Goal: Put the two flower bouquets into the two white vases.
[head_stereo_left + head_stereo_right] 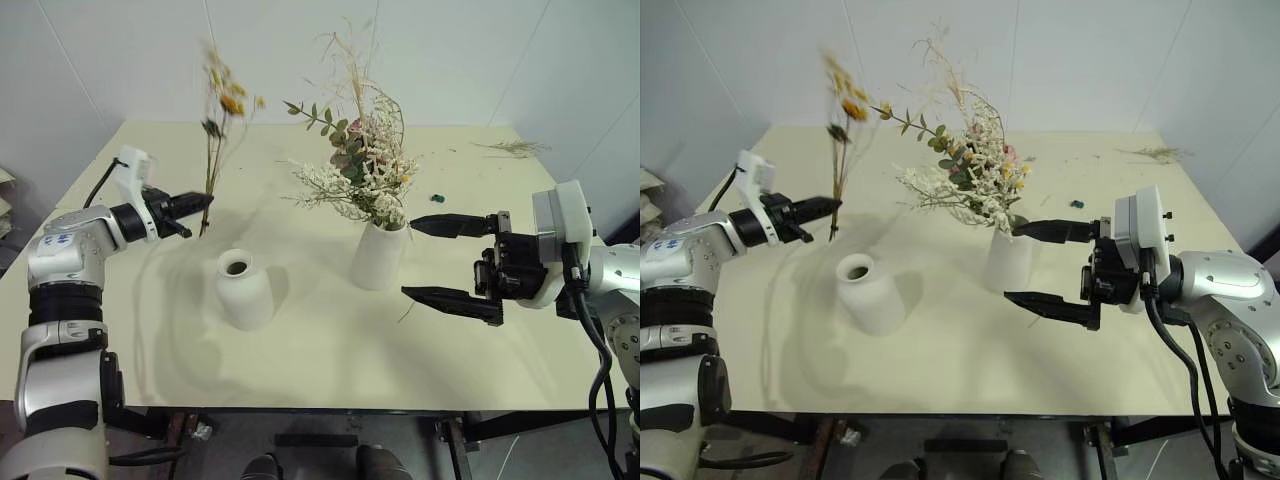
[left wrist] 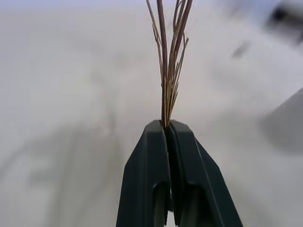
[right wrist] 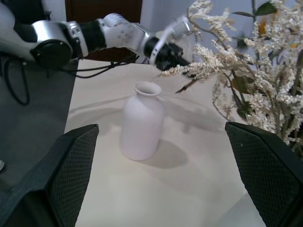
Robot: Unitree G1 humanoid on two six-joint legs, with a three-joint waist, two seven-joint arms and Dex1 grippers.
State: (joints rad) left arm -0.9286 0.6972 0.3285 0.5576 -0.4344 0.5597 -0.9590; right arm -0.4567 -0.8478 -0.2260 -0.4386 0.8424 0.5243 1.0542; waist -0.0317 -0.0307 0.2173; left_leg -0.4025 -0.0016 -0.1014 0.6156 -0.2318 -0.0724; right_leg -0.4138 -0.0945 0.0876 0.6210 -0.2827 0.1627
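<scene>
Overhead, the left gripper has its fingers clamped on the yellow-orange bouquet, upright above the surface behind the short vase. The bushy bouquet stands in the taller vase. Beside it, the right gripper has its fingers wide apart. From the left wrist, thin stems rise from shut fingers.

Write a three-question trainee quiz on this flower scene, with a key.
1. True or false: the bushy white, green and pink bouquet stands in the taller matte white tapered vase.
2. Which end effector grips the sparse yellow-orange bouquet's thin stems? A) left B) right
3. Fill in: the short squat white vase is ____.

Key:
1. True
2. A; the left end effector is shut on them, and the right end effector is open beside the taller vase.
3. empty
</scene>
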